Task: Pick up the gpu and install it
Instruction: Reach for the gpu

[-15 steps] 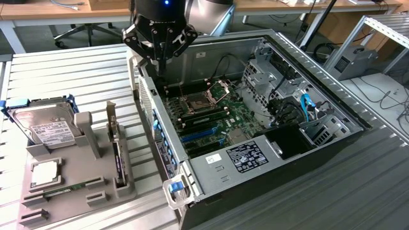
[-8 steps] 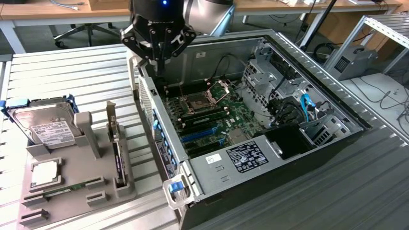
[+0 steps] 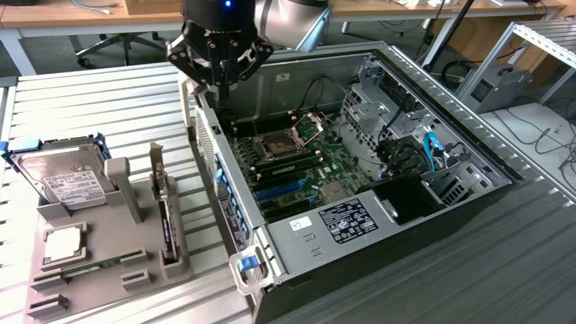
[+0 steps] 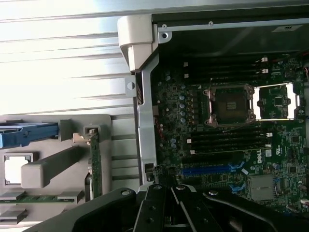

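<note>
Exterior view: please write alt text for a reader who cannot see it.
The arm's end effector hangs over the edge of an open computer case. On the exterior view's left, the gpu stands on edge in a grey holder beside a hard drive.

We see a pincer (image 3: pixel 220 79) of matt black metal, built from angular hinged links with round pivot pins (image 4: pixel 179 187) at their joints, a small blue light (image 3: pixel 225 3) glowing on its black mount, and above it the arm (image 3: pixel 290 23) in smooth, rounded silver-grey casing.
</note>
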Robot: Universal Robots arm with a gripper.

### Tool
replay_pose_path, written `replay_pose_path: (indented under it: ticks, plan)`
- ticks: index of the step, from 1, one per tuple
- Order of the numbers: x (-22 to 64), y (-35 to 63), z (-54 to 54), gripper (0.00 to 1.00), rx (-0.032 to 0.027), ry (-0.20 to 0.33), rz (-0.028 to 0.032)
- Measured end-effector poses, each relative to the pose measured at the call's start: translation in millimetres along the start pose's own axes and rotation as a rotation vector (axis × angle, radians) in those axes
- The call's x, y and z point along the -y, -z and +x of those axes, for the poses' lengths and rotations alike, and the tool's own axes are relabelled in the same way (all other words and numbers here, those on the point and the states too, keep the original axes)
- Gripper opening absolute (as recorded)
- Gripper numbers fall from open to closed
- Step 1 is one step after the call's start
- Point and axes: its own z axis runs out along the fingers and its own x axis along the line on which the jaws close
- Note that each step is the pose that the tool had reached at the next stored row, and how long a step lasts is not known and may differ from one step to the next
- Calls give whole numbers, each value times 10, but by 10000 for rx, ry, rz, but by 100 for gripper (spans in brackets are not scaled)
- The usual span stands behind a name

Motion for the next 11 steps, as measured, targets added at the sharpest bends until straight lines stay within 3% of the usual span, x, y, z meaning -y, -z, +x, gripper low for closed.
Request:
replay_pose_path:
  ticks: [4,8,11]
  plan:
    - [1,1,19,11,0,0,0]
    - [15,5,203,11,0,0,0]
    - [16,6,219,11,0,0,0]
